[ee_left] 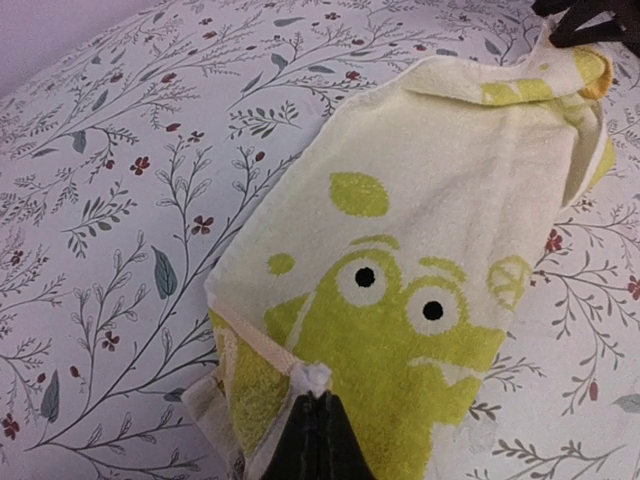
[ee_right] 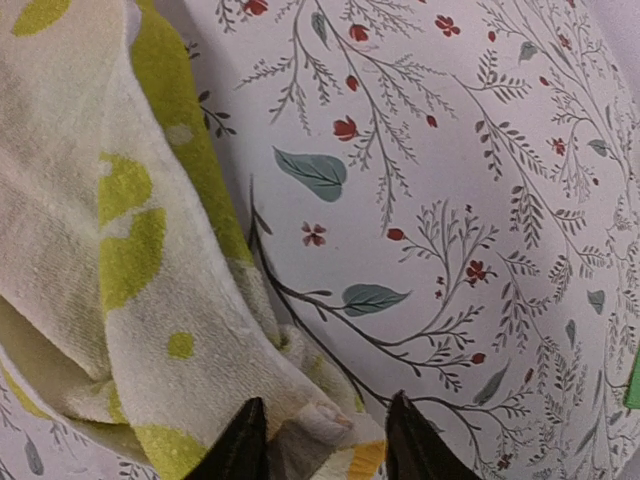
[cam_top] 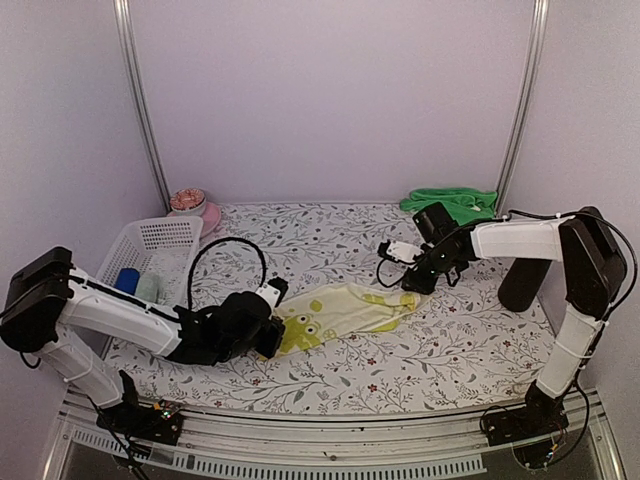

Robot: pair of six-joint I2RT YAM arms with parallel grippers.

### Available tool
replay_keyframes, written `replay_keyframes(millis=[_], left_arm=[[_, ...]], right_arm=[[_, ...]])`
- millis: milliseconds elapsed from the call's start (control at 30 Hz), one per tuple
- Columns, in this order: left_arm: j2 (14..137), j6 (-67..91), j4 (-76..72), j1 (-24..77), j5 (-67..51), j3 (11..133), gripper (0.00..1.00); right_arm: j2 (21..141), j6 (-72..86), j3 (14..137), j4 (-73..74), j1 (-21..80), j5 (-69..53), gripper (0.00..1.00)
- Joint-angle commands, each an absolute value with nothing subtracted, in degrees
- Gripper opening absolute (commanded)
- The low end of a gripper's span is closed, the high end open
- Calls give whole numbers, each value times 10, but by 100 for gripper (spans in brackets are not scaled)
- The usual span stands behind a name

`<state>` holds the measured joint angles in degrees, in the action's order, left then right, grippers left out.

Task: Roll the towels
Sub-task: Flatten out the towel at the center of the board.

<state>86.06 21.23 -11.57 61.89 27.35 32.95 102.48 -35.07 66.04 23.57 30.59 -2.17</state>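
Left tool point(ee_left: 316, 400) pinches the yellow-lime towel point(cam_top: 350, 308) at its left end; right tool point(ee_right: 325, 430) stands parted astride the opposite corner. The towel's long axis runs tool to tool.

Left arm point(cam_top: 120, 315): stretched low along the near left side
Left gripper point(ee_left: 318, 405): jaws pressed tight together
Right arm point(cam_top: 520, 240): bent, reaching left from the right side
Right gripper point(ee_right: 325, 432): jaws parted

Yellow-lime towel point(cam_top: 345, 312) lies stretched mid-table; green towel point(cam_top: 452, 203) bunched far right.
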Motion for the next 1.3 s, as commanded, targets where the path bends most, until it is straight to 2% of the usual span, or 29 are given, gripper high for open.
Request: replay_keyframes(millis=[0, 67, 267, 467, 633, 833, 967, 1267], left_arm=[[877, 217, -139, 628, 278, 351, 0], [882, 217, -144, 628, 277, 351, 0], [900, 221, -154, 629, 275, 356, 0], [925, 222, -155, 633, 275, 372, 0], [937, 222, -150, 635, 277, 379, 0], [942, 224, -153, 635, 281, 375, 0], [946, 223, -160, 635, 280, 375, 0], [947, 228, -162, 635, 278, 373, 0]], right_arm=[[1027, -325, 674, 219, 304, 14, 47], [1033, -320, 680, 218, 304, 24, 51], [1048, -277, 717, 238, 310, 57, 52], [1049, -224, 756, 267, 351, 84, 66], [1063, -212, 753, 288, 379, 138, 67], [1003, -205, 725, 279, 407, 92, 70], [969, -226, 698, 234, 450, 131, 77], [942, -275, 579, 145, 498, 239, 87]])
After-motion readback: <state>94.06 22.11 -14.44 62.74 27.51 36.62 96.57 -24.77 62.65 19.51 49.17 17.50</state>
